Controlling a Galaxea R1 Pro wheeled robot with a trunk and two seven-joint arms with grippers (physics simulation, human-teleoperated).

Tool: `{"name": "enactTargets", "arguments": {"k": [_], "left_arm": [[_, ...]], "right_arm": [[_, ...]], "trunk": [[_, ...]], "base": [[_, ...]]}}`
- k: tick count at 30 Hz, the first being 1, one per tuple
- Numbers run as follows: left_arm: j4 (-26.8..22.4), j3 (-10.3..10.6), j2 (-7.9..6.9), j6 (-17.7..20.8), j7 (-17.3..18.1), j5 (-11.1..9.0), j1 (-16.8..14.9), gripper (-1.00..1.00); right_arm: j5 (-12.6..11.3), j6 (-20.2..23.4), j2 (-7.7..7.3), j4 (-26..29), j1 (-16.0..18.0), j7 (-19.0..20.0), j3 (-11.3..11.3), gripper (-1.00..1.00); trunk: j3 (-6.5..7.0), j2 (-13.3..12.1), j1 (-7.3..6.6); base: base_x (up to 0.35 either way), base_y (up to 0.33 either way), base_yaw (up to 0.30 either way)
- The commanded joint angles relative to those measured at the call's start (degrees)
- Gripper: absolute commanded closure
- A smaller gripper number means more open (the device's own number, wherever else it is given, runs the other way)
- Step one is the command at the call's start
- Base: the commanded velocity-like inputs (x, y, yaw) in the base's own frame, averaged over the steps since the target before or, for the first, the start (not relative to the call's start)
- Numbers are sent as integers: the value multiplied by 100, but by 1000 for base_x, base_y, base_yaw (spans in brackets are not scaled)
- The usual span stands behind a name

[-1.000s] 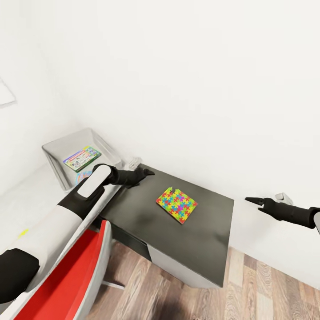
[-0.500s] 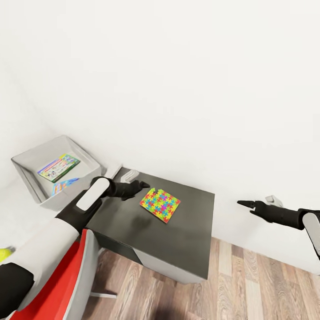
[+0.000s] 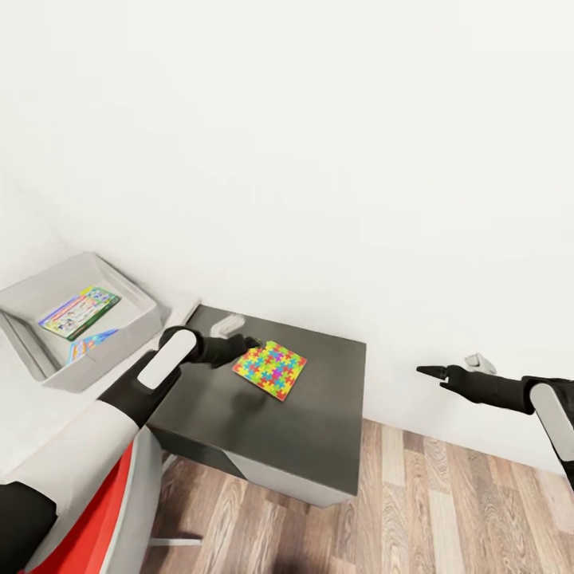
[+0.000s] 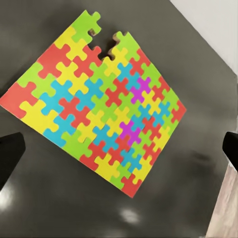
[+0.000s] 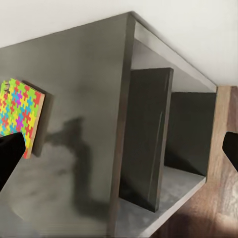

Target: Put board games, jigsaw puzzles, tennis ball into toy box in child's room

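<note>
A jigsaw puzzle (image 3: pixel 269 369) of yellow, red, blue and green pieces lies flat on the dark-grey wing of the table (image 3: pixel 319 434). My left gripper (image 3: pixel 252 344) hovers at the puzzle's far-left edge, open. In the left wrist view the puzzle (image 4: pixel 94 104) spreads between the two black fingertips (image 4: pixel 10 158). The grey toy box (image 3: pixel 127 331) stands on the light desk top at the left. It holds a green-edged board game (image 3: pixel 80 312) and a blue patterned flat piece (image 3: pixel 92 343). My right gripper (image 3: pixel 430 371) hangs open in the air to the right of the table, above the floor.
A white wall runs close behind the table. Wood-plank floor (image 3: pixel 446 510) lies to the right and in front. A red chair (image 3: pixel 88 526) sits under my left arm. The right wrist view looks at the wing's open side shelves (image 5: pixel 163 148) and the puzzle's edge (image 5: pixel 20 116).
The camera has swung right, so table and toy box sit further left in the picture. My left gripper has come closer to the puzzle's edge. The right arm holds about the same pose.
</note>
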State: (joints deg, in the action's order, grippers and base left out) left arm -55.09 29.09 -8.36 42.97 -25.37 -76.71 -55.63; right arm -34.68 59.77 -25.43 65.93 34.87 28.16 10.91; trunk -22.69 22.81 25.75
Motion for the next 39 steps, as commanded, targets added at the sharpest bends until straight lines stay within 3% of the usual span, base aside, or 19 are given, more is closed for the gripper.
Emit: {"name": "enactTargets", "arguments": {"k": [1,3,12,20,32,36,39], "left_arm": [[-9,17,-6,-7,-55,-60,-5,-100],[-3,8,-20,-16,-117,88,38,-100],[-1,-132,-37,-163,-276,295,236,-100],[-16,-189,-40,-232,-317,348,332,-100],[-32,-269,-68,-283,-307,384,452,-100],[-89,-536,-71,-288,-300,379,512,-100],[-119,-580,-71,-288,-300,380,522,-100]], "right_arm": [[53,23,1,1,6,56,8,-100],[55,23,3,6,-8,57,-56,-100],[61,23,29,13,-53,51,-321,-100],[96,23,41,32,-75,45,-565,-100],[116,23,47,178,-83,32,-688,-100],[124,23,53,223,-85,-132,-756,-100],[125,23,53,229,-85,-180,-765,-100]], "trunk": [[-9,11,3],[-8,11,3],[-5,11,3],[-4,11,3],[7,11,3],[26,11,3],[43,11,3]], "base": [[0,0,-57],[0,0,-41],[0,0,-20],[0,0,-6],[0,0,-36],[0,0,-137],[0,0,-165]]}}
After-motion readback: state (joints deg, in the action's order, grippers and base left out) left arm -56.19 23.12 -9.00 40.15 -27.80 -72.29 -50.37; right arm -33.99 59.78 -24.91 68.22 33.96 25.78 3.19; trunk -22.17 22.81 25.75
